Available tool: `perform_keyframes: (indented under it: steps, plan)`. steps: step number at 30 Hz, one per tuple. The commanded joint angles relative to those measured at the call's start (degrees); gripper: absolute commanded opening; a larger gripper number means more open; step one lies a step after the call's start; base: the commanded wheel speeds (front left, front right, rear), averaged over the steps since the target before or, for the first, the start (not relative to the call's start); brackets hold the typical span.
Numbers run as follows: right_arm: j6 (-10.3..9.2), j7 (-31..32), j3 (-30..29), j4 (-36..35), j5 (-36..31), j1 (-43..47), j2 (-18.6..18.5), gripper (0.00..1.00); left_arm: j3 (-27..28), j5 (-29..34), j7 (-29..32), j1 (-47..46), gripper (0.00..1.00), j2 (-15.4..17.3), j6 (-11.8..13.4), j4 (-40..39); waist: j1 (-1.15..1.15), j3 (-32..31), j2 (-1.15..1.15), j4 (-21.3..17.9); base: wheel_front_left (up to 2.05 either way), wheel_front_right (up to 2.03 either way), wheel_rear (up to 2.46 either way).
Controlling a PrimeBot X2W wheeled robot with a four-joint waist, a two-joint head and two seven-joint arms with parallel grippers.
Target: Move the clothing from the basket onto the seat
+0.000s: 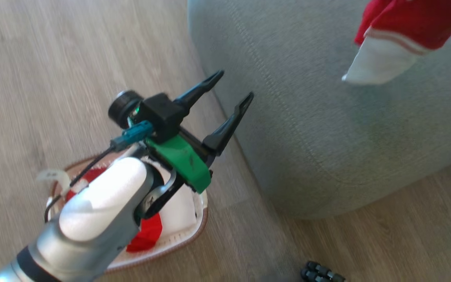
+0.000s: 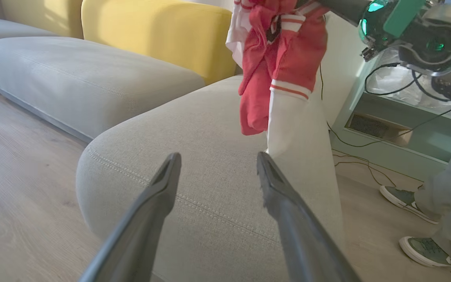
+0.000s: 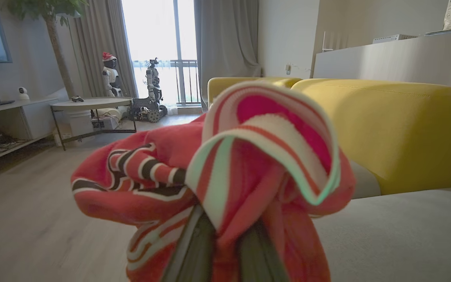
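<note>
Head view, left to right. Item one: small white perforated plastic laundry basket point(image 1: 196, 231) with a brown woven-look rim. It stands on the pale wood-plank floor point(image 1: 33, 78), largely covered by my left forearm, and red and white cloth point(image 1: 147, 235) lies inside it. Item two: my left gripper point(image 1: 234, 86), two long dark fingers spread wide apart and holding nothing, raised above the basket and pointing toward the seat's rounded edge. Item three: large grey-green fabric sofa seat point(image 1: 327, 117) with double stitched seams, just right of the basket. Item four: red shiny sports garment point(image 1: 405, 23) with a white panel and striped trim, hanging over the seat's right part; whether its white end touches the cushion I cannot tell. Item five: my right gripper point(image 3: 225, 250), fingers clamped together on that garment, with bunched folds bearing black-and-white lettering wrapped over the tips. Left wrist view, far right: a person's grey shoes point(image 2: 405, 197) on the floor beside the seat.
</note>
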Motion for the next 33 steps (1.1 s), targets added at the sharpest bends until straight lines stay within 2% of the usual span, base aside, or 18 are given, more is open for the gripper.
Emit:
perform_keyframes:
  steps: [1, 9, 16, 23, 33]
  plan:
    - [-0.01, -0.71, 0.24, 0.53, 0.75, -3.07, -2.86, 0.00, 1.88, 0.78, 0.52, -3.67, 1.00, 1.20, -0.12, -2.48, -0.01, 4.08, 0.00, 2.53, 0.00, 0.00, 0.00]
    - [-0.01, -3.99, 0.10, 12.46, 3.68, -13.23, -8.56, 0.00, 2.02, 1.85, 1.71, -7.33, 1.00, 1.63, -0.47, -3.43, -0.01, 10.75, 0.00, 6.27, 0.00, 0.00, 0.00]
    - [-0.01, -3.80, 3.04, 19.95, 4.36, -17.91, -10.38, 0.00, 2.07, 2.25, 1.65, -8.88, 1.00, 1.59, -0.58, -3.54, -0.01, 13.88, 0.00, 8.08, 0.00, 0.00, 0.00]
    - [-0.01, 1.56, 7.65, 29.03, 4.96, -19.12, -10.07, 0.00, 2.11, 2.02, 0.50, -9.16, 1.00, 1.06, -0.57, -2.57, -0.01, 14.30, 0.00, 9.41, 0.00, 0.00, 0.00]
    - [-0.01, 14.38, 11.47, 39.47, 7.15, -20.14, -9.37, 0.00, 2.36, 1.20, -0.64, -8.64, 1.00, 1.14, -0.39, -1.35, -0.01, 13.00, 0.00, 10.10, 0.00, 0.00, 0.00]
